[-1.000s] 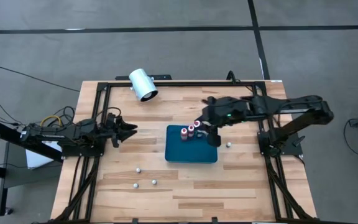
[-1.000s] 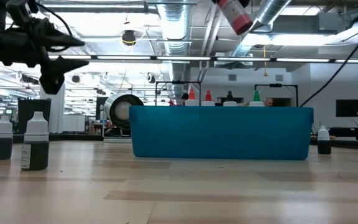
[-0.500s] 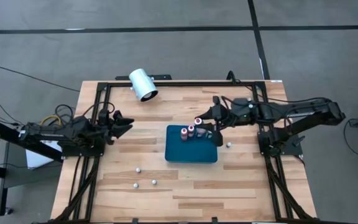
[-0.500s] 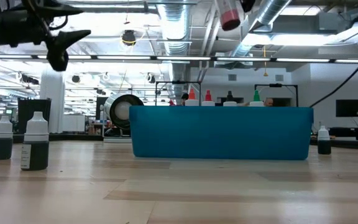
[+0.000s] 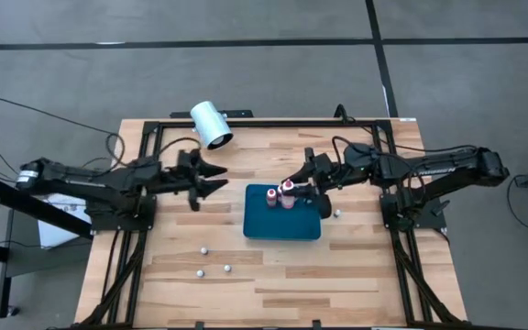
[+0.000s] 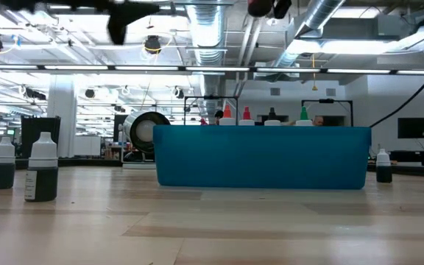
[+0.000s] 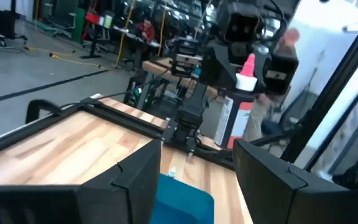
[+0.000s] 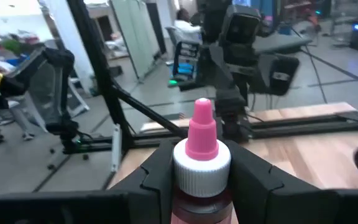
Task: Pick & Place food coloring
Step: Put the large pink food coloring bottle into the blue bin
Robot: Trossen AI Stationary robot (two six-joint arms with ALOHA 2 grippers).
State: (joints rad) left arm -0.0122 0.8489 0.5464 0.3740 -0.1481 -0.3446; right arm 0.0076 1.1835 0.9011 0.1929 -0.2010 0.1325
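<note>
Wooden slats make up the table, with a blue tray sitting around its middle and a white cylinder lying near the far edge. Right end effector is clamped on a red food coloring bottle, pink tip up, hanging over the tray's far edge next to the bottles already standing in it. If it were me, I'd keep the bottle upright, line it up with a free spot beside that row, lower it slow and only let go once the base is down, so it doesn't knock its neighbours. Left end effector hovers with fingers spread, holding nothing, well left of the tray. Three loose bottles wait near the front, one more right of the tray. From table height the tray wall hides everything but the caps, and I can't tell how much room is left inside.
</note>
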